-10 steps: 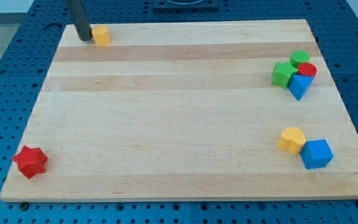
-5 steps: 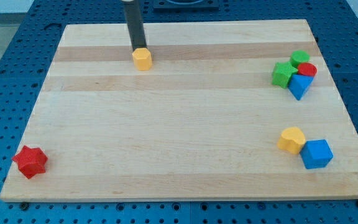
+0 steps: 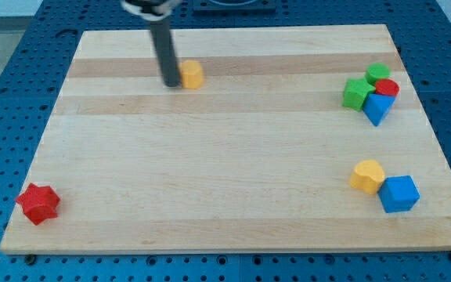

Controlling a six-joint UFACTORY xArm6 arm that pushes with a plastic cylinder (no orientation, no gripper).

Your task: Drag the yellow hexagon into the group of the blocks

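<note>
**Tip set against the left side of the yellow hexagon**

Camera view: my tip is seen touching the left side of the yellow hexagon, far up the wooden board. Nothing is held by the rod. Well apart at the far right, a group is formed by a green block, a second green block, a red block and a blue block.

My tip swung to yellow hexagon's left (it nudged rightward).
</note>
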